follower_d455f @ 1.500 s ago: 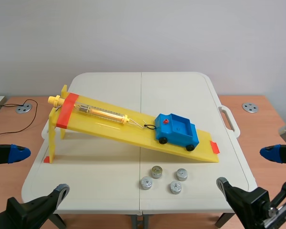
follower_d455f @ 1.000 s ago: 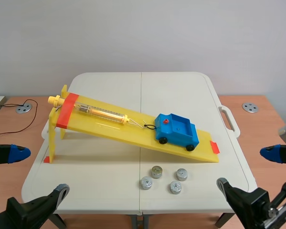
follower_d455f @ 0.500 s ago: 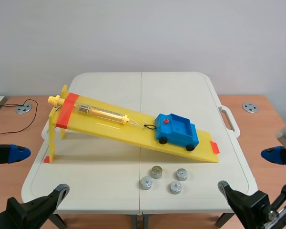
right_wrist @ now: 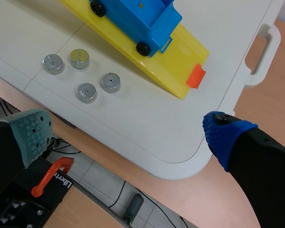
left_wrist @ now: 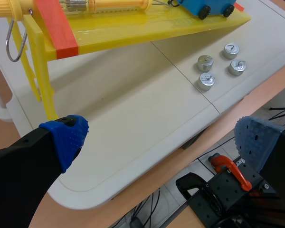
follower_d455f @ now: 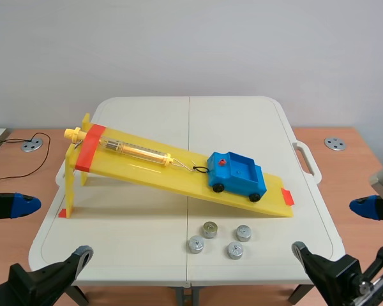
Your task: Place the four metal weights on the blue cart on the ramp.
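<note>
Blue plastic cart [follower_d455f: 237, 173] sits low on the yellow inclined ramp [follower_d455f: 147, 169], long axis along the slope, cab uphill. Four round metal weights [follower_d455f: 209, 229] lie on the white table [follower_d455f: 147, 217] beside the ramp's low end. My left gripper [left_wrist: 160, 137] and right gripper [right_wrist: 128, 129] gape wide, empty, low off the table's near corners

The four metal weights [follower_d455f: 209, 229], lower middle of the scene view, look like bare brushed steel with a dull shine. The cart [follower_d455f: 237, 176] is smooth, glossy blue plastic. The ramp [follower_d455f: 147, 167] is shiny yellow plastic. The table [follower_d455f: 236, 121] looks like matt off-white plastic, and the desk [follower_d455f: 351, 166] around it is wood-grained. The left gripper [left_wrist: 161, 135] has dotted, matt blue pads [left_wrist: 66, 137].
</note>
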Controlling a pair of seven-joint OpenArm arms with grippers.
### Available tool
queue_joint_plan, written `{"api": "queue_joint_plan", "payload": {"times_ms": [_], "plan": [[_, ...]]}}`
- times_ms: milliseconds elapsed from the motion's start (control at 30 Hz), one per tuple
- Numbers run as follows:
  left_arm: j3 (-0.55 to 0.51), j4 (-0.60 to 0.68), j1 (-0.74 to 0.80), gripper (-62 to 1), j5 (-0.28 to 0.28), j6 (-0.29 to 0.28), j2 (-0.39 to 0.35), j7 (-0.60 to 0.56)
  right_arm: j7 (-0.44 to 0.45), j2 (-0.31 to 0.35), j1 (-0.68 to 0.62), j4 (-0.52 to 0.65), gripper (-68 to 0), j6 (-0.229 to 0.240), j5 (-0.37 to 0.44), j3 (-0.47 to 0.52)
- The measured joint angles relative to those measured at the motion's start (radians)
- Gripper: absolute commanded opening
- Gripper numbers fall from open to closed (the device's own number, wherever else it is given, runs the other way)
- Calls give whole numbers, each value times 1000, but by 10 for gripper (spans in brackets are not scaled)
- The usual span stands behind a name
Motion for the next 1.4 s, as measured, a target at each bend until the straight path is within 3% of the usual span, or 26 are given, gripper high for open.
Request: {"api": "queue_joint_plan", "payload": {"times_ms": [300,600,800,1167,1300,1400], "plan": [[0,0,0,14,0,0,3,3,-31,0,0,0,-15,0,0,0],[0,0,-1,12,0,0,34,64,-129,-22,42,0,-15,1,0,0],[0,0,-1,-240,0,0,34,83,-155,-23,96,0,-30,0,-2,-43],[0,0,-36,-550,0,0,66,170,-188,-111,187,-4,-162,0,-110,-205],[0,-1,-54,-580,0,0,88,196,-189,-146,237,-48,-245,0,-126,-264],[0,-2,-61,-580,0,0,96,211,-192,-179,276,-104,-267,0,-128,-299]]}}
